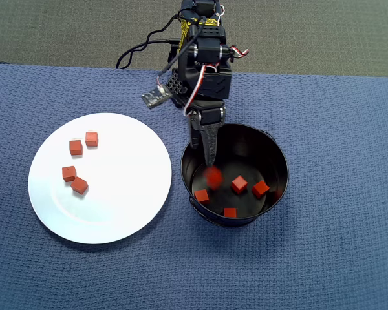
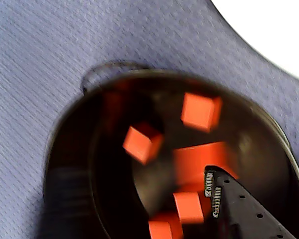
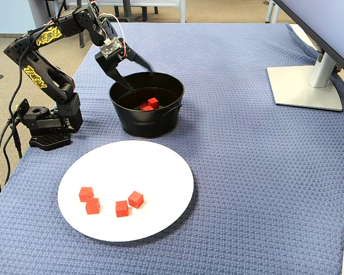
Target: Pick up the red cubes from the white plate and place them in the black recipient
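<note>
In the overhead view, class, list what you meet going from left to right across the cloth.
White plate with four red cubes → pincer at the pot's rim → black pot holding more cubes.

The counter wears a blue waffle-weave cloth across most of the overhead view. At left sits a glossy white plate carrying four matte red-orange cubes. Right of centre, the black pot shows more red-orange cubes against its dark floor. The arm at upper left of the fixed view is black with yellow lettering.
</note>
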Motion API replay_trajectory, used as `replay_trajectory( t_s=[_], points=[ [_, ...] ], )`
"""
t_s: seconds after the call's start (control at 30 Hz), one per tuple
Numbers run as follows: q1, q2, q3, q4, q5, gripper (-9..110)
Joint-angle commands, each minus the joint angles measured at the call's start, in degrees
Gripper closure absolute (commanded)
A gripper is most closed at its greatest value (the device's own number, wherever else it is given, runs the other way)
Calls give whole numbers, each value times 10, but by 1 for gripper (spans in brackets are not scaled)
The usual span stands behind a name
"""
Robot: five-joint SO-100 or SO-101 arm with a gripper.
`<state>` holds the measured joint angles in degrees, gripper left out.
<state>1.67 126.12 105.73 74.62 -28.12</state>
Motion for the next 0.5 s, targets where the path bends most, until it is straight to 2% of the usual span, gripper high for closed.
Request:
replay_trajectory(
  t_s=[0.0, 0.2, 0.37, 0.47],
  points=[
    [121, 3, -44, -43, -97, 55],
    [314, -29, 12, -174, -236, 61],
    [398, -76, 59, -238, -354, 62],
    [430, -124, 81, -321, -377, 62]
  ],
)
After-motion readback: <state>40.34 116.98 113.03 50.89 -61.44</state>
